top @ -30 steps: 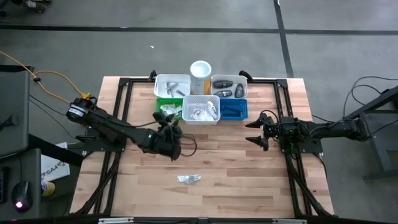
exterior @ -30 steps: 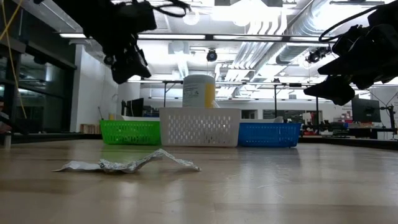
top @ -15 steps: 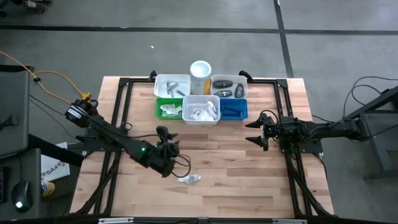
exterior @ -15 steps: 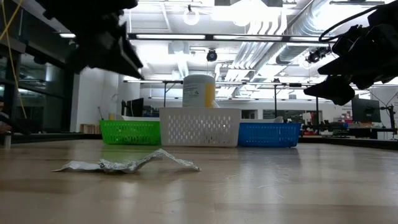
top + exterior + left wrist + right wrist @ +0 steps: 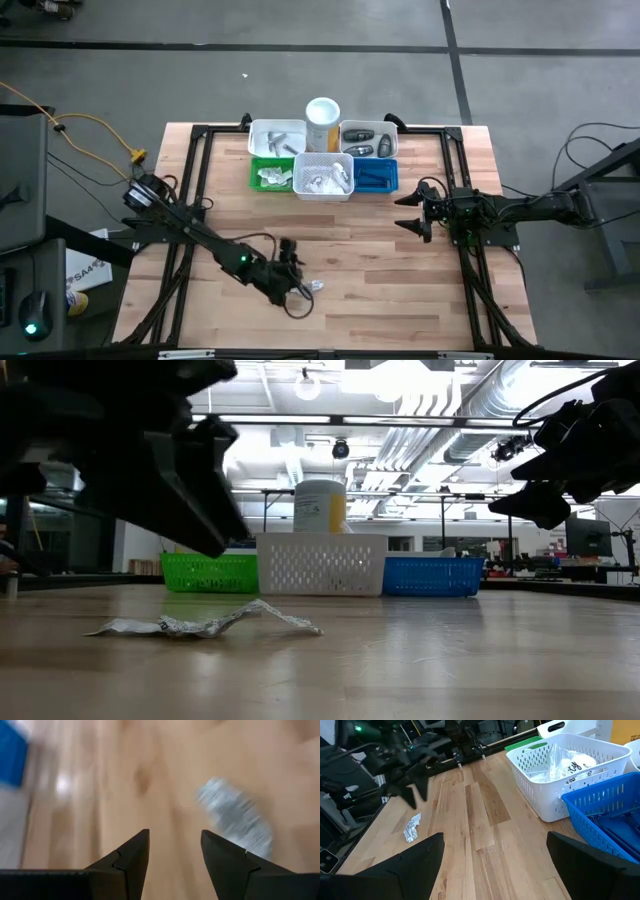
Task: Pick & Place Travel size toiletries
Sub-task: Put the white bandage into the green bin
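Left hand (image 5: 291, 283) hovering unclenched, empty, above silvery sachet (image 5: 312, 287) near table (image 5: 400, 290) front edge; right hand (image 5: 412, 210) waiting, released.

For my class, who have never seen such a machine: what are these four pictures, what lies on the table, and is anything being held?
This is a robot with two dark arms at a wooden table, each ending in a two-finger claw. One picture looks straight down, one looks level across the tabletop, and two come from cameras on the arms' wrists. At the far edge stand small bins, among them a white bin, a green bin and a blue bin, with a tall white cylinder behind. A silvery sachet lies alone on the wood. The left claw hangs open just above it, holding nothing. The right claw waits open and empty at the right side.
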